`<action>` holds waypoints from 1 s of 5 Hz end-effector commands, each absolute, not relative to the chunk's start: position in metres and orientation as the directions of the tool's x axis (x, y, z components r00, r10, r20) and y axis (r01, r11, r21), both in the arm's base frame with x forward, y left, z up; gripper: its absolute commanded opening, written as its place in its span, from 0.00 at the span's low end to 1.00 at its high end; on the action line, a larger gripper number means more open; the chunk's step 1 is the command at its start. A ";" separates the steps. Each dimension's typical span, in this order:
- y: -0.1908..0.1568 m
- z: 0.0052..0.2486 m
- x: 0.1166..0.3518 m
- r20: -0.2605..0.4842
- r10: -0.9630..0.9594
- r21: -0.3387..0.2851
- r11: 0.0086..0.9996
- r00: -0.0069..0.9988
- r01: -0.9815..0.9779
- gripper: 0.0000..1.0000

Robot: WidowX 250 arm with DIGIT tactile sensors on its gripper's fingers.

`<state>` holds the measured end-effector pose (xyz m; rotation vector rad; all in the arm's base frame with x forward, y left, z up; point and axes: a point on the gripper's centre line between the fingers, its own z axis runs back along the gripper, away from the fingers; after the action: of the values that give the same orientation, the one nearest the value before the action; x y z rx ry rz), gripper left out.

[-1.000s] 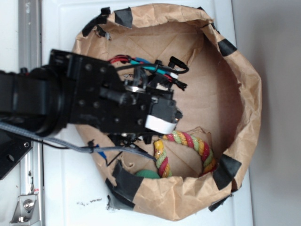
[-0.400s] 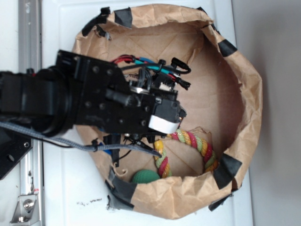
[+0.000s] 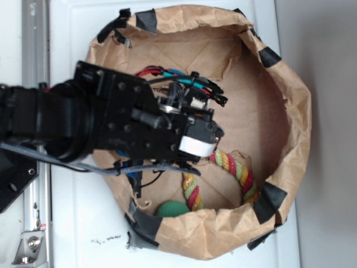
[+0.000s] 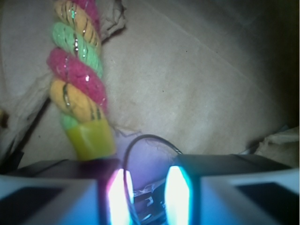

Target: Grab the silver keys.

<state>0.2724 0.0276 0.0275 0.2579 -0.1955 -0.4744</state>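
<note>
**End effector straddling the key ring**

Inside the paper-lined bin [image 3: 290, 106], the end effector [image 4: 146, 187] sits low on the floor. Its jaws stand slightly apart, with the silver keys [image 4: 149, 199] between them and the thin wire ring arching up from the gap; whether they grip yet, I cannot tell. The rope toy [image 4: 77, 79] lies just beside one finger, but its yellow end is outside the gap.
</note>
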 end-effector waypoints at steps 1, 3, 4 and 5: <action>0.014 0.031 0.292 0.180 -0.478 0.327 0.853 0.859 0.406 0.00; 0.013 0.041 0.290 0.176 -0.476 0.313 0.857 0.862 0.409 0.00; 0.011 0.054 0.289 0.165 -0.452 0.304 0.869 0.877 0.391 0.00; 0.003 0.102 0.293 0.024 -0.243 0.325 0.919 0.970 0.222 0.00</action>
<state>0.2841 0.0141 0.0803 0.3160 0.0078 -0.2311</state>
